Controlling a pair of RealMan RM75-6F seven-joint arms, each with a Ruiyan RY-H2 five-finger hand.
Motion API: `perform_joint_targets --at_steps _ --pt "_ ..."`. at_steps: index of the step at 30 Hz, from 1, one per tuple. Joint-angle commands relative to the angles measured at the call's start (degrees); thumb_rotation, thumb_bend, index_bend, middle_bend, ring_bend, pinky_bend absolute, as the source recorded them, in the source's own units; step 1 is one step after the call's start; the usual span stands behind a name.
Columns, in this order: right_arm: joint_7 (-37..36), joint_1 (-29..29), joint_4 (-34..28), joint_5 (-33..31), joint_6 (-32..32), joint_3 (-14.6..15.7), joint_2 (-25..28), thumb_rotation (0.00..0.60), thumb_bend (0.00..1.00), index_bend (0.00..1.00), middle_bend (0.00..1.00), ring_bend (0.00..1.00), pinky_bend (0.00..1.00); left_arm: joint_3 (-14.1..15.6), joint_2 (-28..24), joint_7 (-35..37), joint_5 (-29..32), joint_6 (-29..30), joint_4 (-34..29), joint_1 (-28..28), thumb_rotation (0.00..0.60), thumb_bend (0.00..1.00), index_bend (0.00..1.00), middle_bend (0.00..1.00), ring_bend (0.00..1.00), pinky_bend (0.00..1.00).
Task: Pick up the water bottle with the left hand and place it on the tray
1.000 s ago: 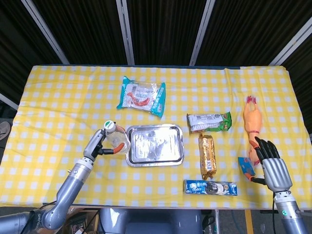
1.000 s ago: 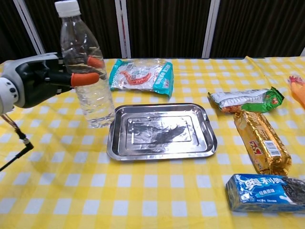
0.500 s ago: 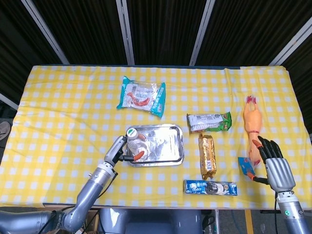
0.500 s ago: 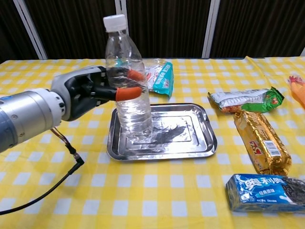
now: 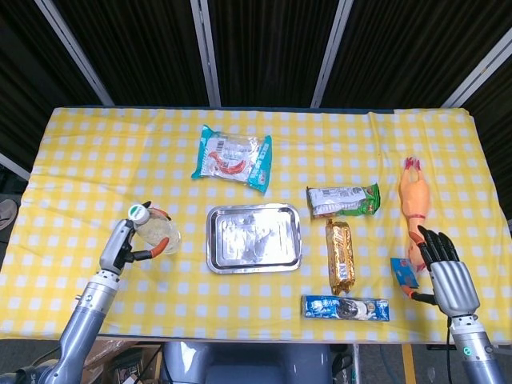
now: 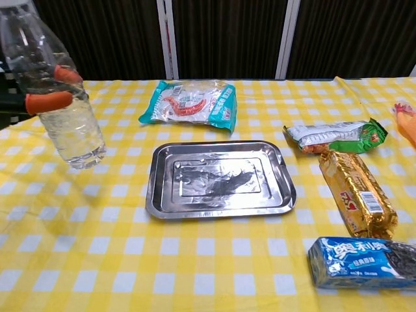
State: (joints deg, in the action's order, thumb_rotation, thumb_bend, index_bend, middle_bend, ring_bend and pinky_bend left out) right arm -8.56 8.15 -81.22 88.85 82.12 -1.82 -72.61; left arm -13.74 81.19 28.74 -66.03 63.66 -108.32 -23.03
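Fingers (image 6: 47, 101) of left hand (image 5: 126, 246) wrapped round bottle (image 6: 55, 97) mid-body, left of tray (image 5: 254, 238). Thin smooth plastic, part-full: likely light, slippery; grip waist. Right hand (image 5: 445, 272) open, idle.

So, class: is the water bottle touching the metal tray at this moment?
Apart. The head view shows the water bottle, gripped by the left hand, well left of the tray, with checked cloth between them; the chest view shows the same gap.
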Motion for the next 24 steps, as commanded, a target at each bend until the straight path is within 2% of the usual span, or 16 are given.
perform_joint_targets --at_steps 1,4,7,12,17,20,24 --pt "-0.01 0.0 0.2 -0.3 -0.13 -0.14 0.0 0.6 0.05 0.11 0.0 0.04 0.0 -0.78 6.1 -4.94 2.72 -3.08 0.99 -4.32 0.6 0.48 0.49 0.45 0.0 0.07" --pt "-0.16 0.03 0.5 -0.55 -0.32 -0.22 0.01 0.6 0.05 0.11 0.0 0.04 0.0 -1.28 10.06 -8.98 5.04 -3.65 0.43 -6.67 0.6 0.48 0.49 0.45 0.0 0.07" --pt "-0.39 0.05 0.51 -0.42 -0.26 -0.23 0.11 0.6 0.05 0.11 0.0 0.04 0.0 -0.18 9.75 -11.66 4.88 -2.3 -1.04 -6.2 0.6 0.48 0.49 0.45 0.0 0.07" --pt "-0.47 0.0 0.06 0.51 0.29 0.08 0.2 0.6 0.05 0.11 0.0 0.04 0.0 1.9 2.83 -8.18 0.96 1.22 -4.42 -1.24 0.6 0.48 0.49 0.46 0.0 0.07" --pt "0.54 0.07 -0.6 1.03 0.25 0.4 0.01 0.6 0.05 0.11 0.0 0.04 0.0 2.62 -3.28 -1.41 -2.66 2.71 -2.63 2.42 0.6 0.48 0.49 0.46 0.0 0.07" --pt "0.85 0.2 -0.51 0.72 -0.18 0.35 -0.18 0.6 0.05 0.11 0.0 0.04 0.0 2.01 -2.77 -0.64 -2.31 0.79 -1.51 1.31 0.6 0.48 0.49 0.46 0.0 0.07" --pt "0.58 0.39 -0.22 -0.16 -1.0 0.1 -0.26 0.6 0.05 0.11 0.0 0.04 0.0 1.37 2.28 -4.39 -0.78 -2.37 0.53 -2.33 0.6 0.48 0.49 0.46 0.0 0.07"
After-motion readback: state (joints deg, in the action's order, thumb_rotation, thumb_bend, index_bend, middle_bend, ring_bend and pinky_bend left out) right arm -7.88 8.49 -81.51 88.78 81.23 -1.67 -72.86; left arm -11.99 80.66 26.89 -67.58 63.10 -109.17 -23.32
